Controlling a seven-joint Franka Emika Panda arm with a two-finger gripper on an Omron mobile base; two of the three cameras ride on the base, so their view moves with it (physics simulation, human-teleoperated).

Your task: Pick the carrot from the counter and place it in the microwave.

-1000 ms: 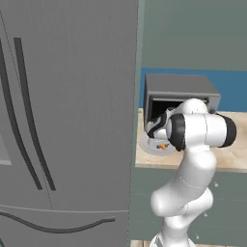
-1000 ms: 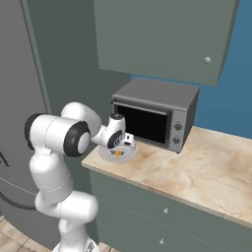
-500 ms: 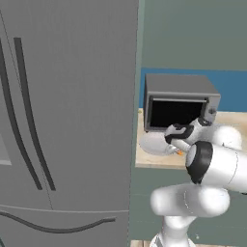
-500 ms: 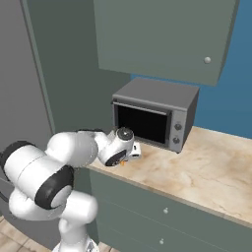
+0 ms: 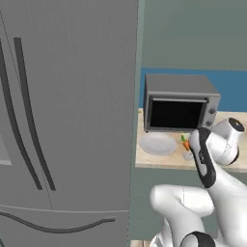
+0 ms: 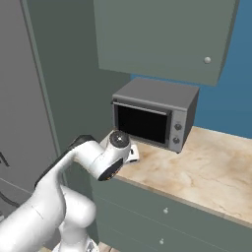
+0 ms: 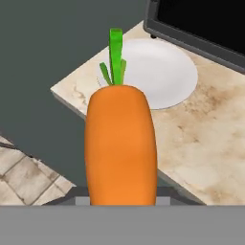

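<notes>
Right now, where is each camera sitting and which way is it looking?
Left base view: behind the arm on its left, facing the grey fridge, the small oven and white plate; the white arm rises at lower right.
Right base view: behind on its right, facing the counter and cabinet; the arm rises at lower left.
Hand view: on the hand, looking along the held carrot at the plate.
All three show the oven and counter.
</notes>
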